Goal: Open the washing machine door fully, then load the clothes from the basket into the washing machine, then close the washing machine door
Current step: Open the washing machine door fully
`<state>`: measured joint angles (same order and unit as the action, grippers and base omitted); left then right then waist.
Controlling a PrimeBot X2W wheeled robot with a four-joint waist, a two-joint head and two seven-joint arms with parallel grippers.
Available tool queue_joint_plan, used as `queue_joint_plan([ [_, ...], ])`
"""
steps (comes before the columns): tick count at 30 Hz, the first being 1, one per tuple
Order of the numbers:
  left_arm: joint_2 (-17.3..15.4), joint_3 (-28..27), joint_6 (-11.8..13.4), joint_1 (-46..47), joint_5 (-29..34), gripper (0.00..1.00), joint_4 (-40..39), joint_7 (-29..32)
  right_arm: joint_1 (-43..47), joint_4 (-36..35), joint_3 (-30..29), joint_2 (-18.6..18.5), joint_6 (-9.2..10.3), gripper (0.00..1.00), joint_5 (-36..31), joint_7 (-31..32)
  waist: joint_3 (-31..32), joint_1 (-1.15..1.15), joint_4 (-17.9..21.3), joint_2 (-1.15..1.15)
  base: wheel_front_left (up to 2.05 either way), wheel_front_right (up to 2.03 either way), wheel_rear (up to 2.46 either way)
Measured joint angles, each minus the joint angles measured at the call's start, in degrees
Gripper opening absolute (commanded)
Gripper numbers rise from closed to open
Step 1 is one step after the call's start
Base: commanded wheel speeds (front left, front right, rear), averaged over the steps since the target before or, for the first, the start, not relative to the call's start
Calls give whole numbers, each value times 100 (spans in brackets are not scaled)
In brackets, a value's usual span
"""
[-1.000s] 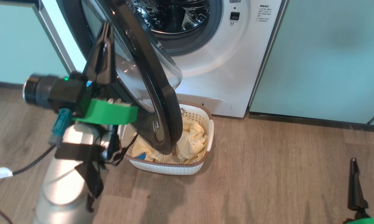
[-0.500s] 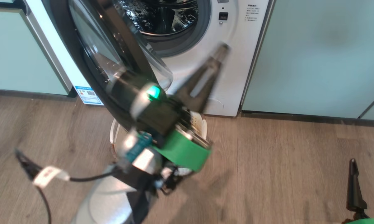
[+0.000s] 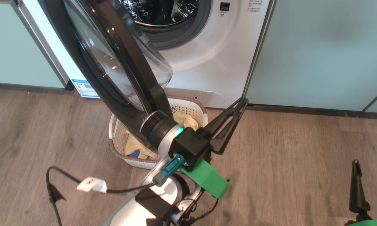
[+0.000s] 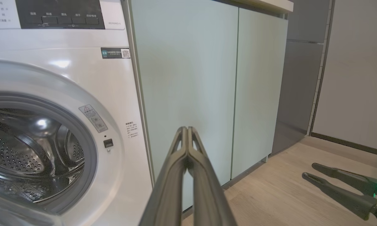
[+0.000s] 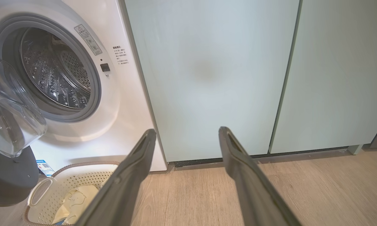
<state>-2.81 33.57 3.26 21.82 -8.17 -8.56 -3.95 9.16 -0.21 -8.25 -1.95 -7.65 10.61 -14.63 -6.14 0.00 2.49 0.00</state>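
The left gripper (image 3: 242, 103) has swung from the door's outer face across to the right of the basket (image 3: 135, 161). Its fingers are pressed together, holding nothing, with the tips near the lower right corner of the washing machine (image 3: 207, 59). The washing machine door (image 3: 113, 69) stands partly open, its lower edge over the basket, hiding most of the clothes (image 3: 185, 122). The right gripper (image 3: 370, 164) is spread apart, well clear, over bare floor (image 3: 285, 163).

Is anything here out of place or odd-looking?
Nothing looks spilled or broken. One awkward thing: the open door hangs right over the basket, hiding part of the clothes, so reaching them looks cramped.
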Motion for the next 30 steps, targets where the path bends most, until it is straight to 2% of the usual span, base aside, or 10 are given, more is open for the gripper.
queue_joint_plan([
  [8,-91,-255,266,-279,-68,0,420,44,-24,88,-15,0,0,100,47,0,-88,0,-26,0,0,0,0],
  [15,-172,-534,385,-280,-219,0,927,47,-44,142,-8,0,0,100,47,0,-105,0,-24,0,0,0,0],
  [20,-205,-751,404,-272,-361,0,1336,30,-106,188,-8,0,0,100,48,0,-94,0,-13,0,0,0,0],
  [30,-216,-782,449,-257,-457,0,1671,-19,-123,247,-8,0,0,100,100,0,-40,0,-15,0,0,0,0],
])
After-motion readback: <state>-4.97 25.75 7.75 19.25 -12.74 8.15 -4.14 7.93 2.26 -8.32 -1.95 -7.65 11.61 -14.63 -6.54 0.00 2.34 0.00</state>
